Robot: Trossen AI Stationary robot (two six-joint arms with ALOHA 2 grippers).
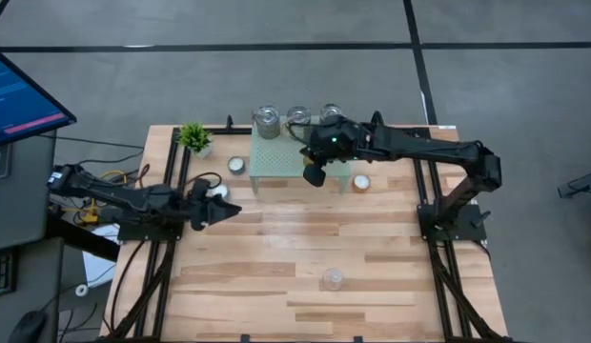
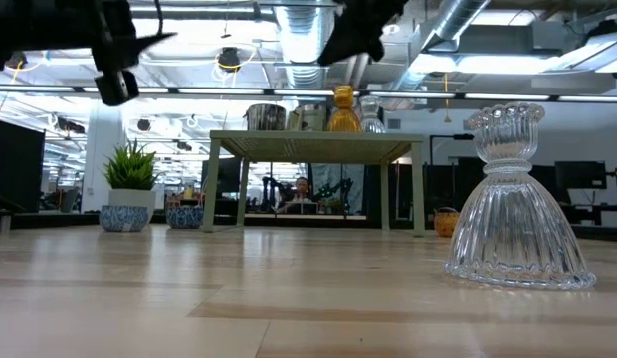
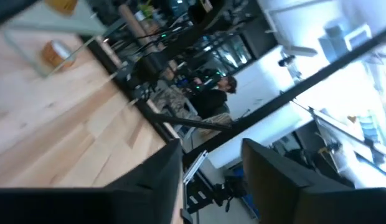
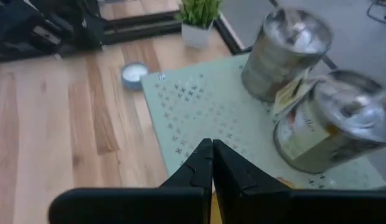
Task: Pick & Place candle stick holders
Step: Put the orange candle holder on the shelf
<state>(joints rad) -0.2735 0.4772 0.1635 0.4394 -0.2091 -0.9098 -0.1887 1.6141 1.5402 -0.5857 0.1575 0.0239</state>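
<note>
Two silvery jars (image 4: 286, 43) (image 4: 330, 124) stand on the pale green mesh stand (image 1: 276, 160), and a third (image 1: 331, 112) stands at its far right. An amber cup (image 2: 342, 111) also stands on the stand. My right gripper (image 1: 313, 177) (image 4: 211, 149) is shut and empty over the stand's near edge, just above the amber cup. A white tealight cup (image 1: 237, 165) and an orange one (image 1: 360, 182) sit on the table beside the stand. A clear ribbed glass holder (image 1: 333, 278) (image 2: 517, 204) stands near the front edge. My left gripper (image 1: 229, 209) (image 3: 211, 152) is open and empty, raised at the left.
A small green potted plant (image 1: 194, 138) stands at the table's far left corner. Bare wooden tabletop (image 1: 305, 238) lies between the stand and the clear holder. A monitor (image 1: 19, 95) stands off the table's left. A person (image 3: 211, 99) sits in the room beyond.
</note>
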